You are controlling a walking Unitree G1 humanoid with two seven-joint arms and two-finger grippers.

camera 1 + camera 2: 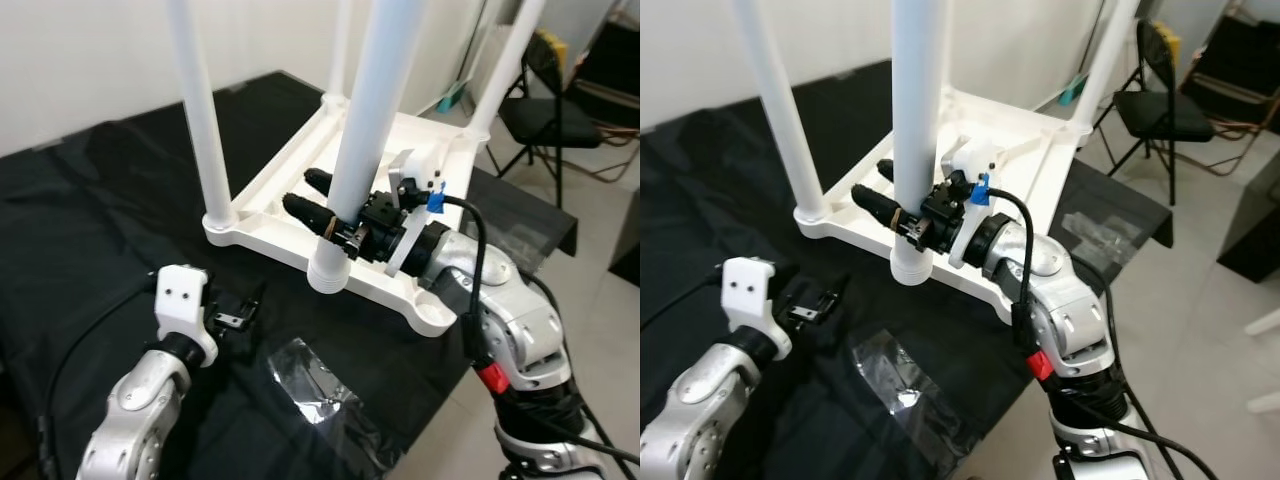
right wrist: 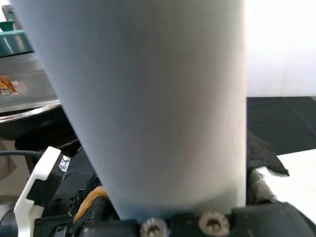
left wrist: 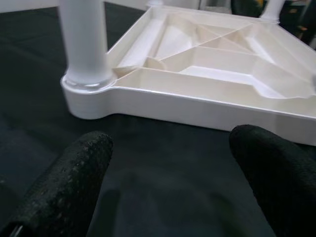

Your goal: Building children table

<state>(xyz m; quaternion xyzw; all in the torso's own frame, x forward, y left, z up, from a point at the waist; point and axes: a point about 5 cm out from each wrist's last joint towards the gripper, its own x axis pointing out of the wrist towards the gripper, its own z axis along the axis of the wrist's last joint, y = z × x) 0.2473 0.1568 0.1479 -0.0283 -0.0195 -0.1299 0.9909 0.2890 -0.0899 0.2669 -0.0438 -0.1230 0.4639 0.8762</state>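
A white children's table (image 1: 262,238) lies upside down on a black cloth, its legs pointing up. My right gripper (image 1: 305,193) is shut on the nearest leg (image 1: 372,110), one black finger on each side, just above its free lower end. In the right wrist view that leg (image 2: 148,98) stands between the fingers (image 2: 261,153). My left gripper (image 1: 236,314) rests low over the cloth in front of the table's near left corner. Its fingers (image 3: 69,177) are open with nothing between them, facing the left corner leg (image 3: 85,44).
A crumpled sheet of clear plastic (image 1: 312,386) lies on the cloth near the front. The cloth-covered surface ends at the right, with bare floor beyond. A black folding chair (image 1: 548,112) stands at the back right. More legs (image 1: 198,110) rise from the two back corners.
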